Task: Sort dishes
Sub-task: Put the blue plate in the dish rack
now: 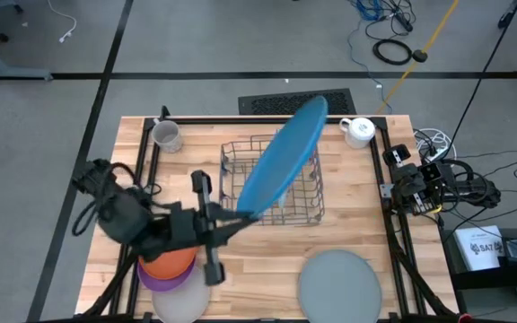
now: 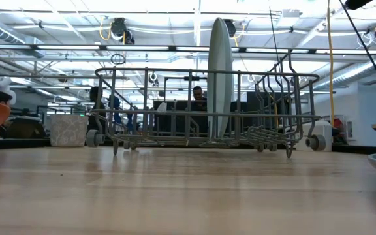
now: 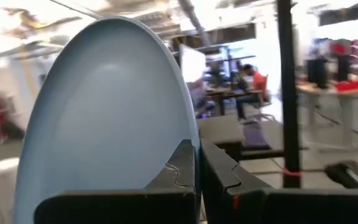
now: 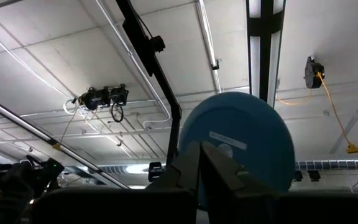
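Observation:
A blue plate (image 1: pixel 285 157) is up in the air over the wire dish rack (image 1: pixel 305 193), standing on edge, with my left gripper (image 1: pixel 240 215) shut on it. The right wrist view shows this plate's (image 4: pixel 241 140) round face against the ceiling. In the low view a pale plate (image 2: pixel 219 78) stands on edge in the rack (image 2: pixel 142 108); the held plate covers that spot from above. Orange, purple and whitish plates (image 1: pixel 170 269) lie stacked near left. A grey plate (image 1: pixel 337 283) lies near right. My right gripper (image 4: pixel 201 165) is shut and empty, parked at the table's right edge. My left gripper pinches the blue plate's rim (image 3: pixel 190 134) between its two fingers, one on each face. The fingers (image 3: pixel 180 165) come from the near left, about level and slanting slightly up. The plate sticks out beyond them toward the far right, on edge and lifted clear above the rack.
A grey mug (image 1: pixel 165 135) stands at the far left corner and a white mug (image 1: pixel 359 131) at the far right corner. Bare wood lies in front of the rack. People sit in the room beyond the table.

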Robot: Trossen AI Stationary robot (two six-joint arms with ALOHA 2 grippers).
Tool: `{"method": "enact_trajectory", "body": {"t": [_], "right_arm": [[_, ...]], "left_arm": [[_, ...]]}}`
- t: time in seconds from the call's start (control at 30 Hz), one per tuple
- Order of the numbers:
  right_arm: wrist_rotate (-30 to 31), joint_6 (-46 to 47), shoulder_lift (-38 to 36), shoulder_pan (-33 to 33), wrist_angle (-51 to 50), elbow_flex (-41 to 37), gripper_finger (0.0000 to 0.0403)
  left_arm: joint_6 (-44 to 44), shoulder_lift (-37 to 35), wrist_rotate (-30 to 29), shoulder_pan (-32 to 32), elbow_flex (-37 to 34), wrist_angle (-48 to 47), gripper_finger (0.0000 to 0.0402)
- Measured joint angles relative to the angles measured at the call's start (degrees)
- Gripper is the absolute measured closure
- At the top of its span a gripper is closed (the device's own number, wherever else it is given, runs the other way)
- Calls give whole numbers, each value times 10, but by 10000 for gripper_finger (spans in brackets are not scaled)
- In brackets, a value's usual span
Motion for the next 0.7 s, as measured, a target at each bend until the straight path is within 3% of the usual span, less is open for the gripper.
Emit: {"method": "enact_trajectory", "body": {"t": [0.13,0.3,0.53,0.7], "right_arm": [[0,4,0,0,-3,0,394],[-1,6,0,0,-9,0,394],[0,4,0,0,-9,0,394],[0,0,0,0,-10,0,394]], "left_arm": [[-11,-42,-1,23,-91,96,401],[-64,-120,-5,61,-266,231,401],[-196,-191,-71,110,-539,465,401],[-326,-188,-84,145,-646,546,401]]}}
